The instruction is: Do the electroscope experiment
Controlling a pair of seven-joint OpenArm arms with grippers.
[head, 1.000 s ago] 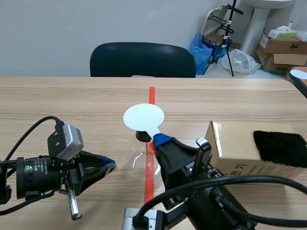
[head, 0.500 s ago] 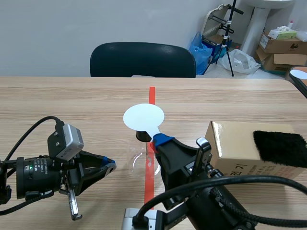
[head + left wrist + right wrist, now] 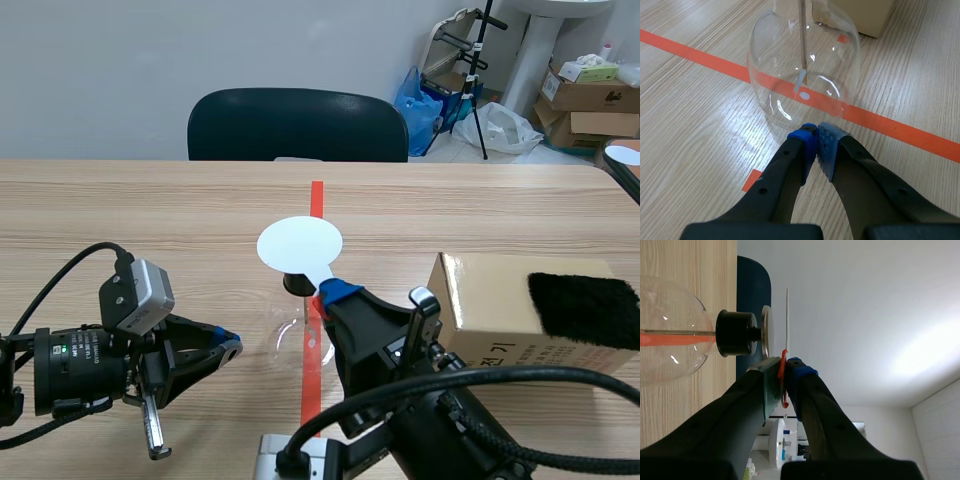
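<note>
The electroscope is a clear glass flask (image 3: 298, 340) (image 3: 805, 65) with a black stopper (image 3: 297, 284) (image 3: 736, 333), standing on the orange-red tape line. A rod with a foil leaf (image 3: 802, 75) hangs inside it. My right gripper (image 3: 328, 292) (image 3: 784, 365) is shut on the handle of a thin white disc (image 3: 299, 244) (image 3: 787, 315), which it holds just above the electroscope's metal top plate (image 3: 766, 332). My left gripper (image 3: 228, 347) (image 3: 815, 132) is shut on nothing. It lies low on the table, with its tips close to the flask's base.
A cardboard box (image 3: 490, 305) with a black fur cloth (image 3: 583, 308) on top stands at the right of the table. Behind the table's far edge is a dark chair (image 3: 297, 125). Boxes and bags sit on the floor at the back right.
</note>
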